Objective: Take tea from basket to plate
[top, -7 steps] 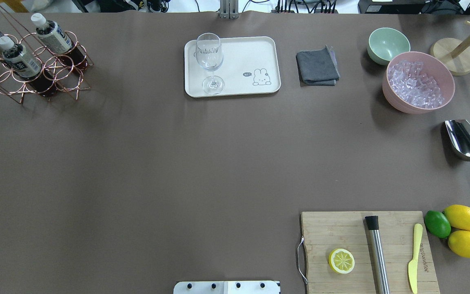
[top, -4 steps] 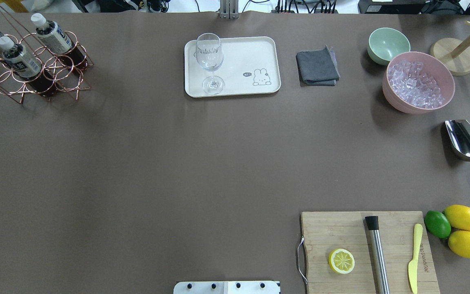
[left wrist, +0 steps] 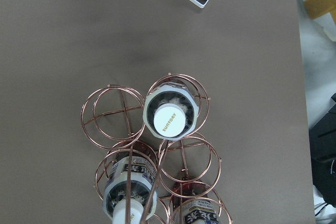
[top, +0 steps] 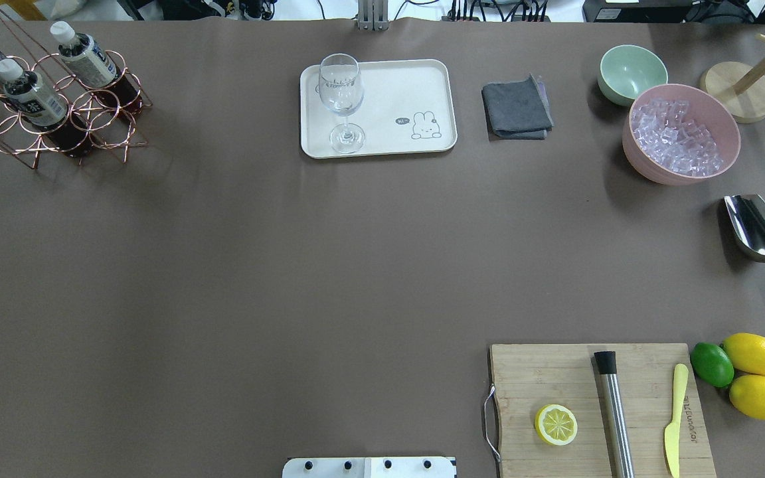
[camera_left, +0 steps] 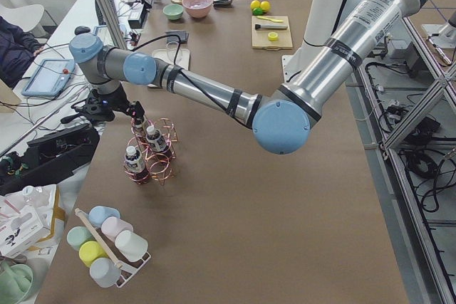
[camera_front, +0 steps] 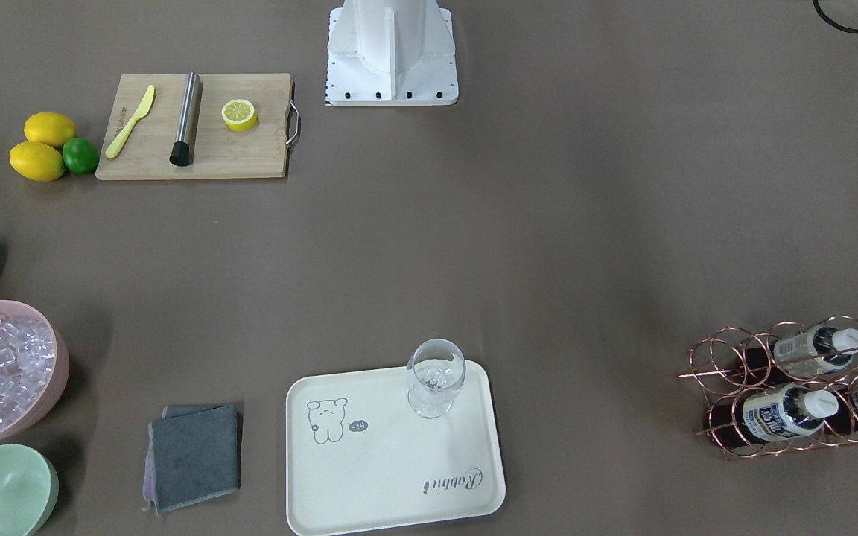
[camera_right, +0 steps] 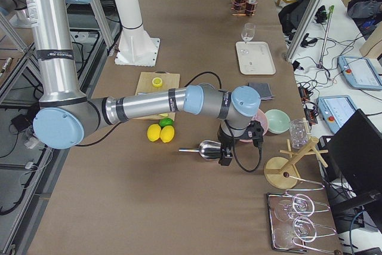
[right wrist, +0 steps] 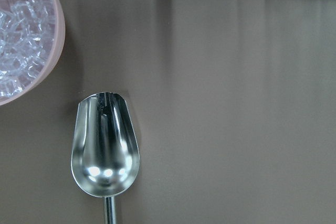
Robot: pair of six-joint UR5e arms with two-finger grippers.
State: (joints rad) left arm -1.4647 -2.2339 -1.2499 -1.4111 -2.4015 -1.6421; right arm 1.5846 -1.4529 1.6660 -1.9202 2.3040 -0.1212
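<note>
The copper wire basket (top: 107, 126) stands at the table's far left corner and holds three tea bottles (top: 84, 56) with white caps. The left wrist view looks straight down on one bottle's cap (left wrist: 172, 119) inside its ring (left wrist: 113, 111). The cream plate (top: 402, 86) lies at the far middle with a clear stemmed glass (top: 341, 99) on its left part. My left gripper (camera_left: 132, 113) hovers over the basket; it is open. My right gripper (camera_right: 227, 154) hangs over the metal scoop (right wrist: 105, 145); it is also open.
A pink bowl of ice (top: 681, 133), a green bowl (top: 631, 70), a grey cloth (top: 516, 106) and a wooden stand (top: 738, 89) sit at the far right. A cutting board (top: 542, 378) with half a lemon, a muddler and a knife lies front right, beside lemons and a lime (top: 711, 364).
</note>
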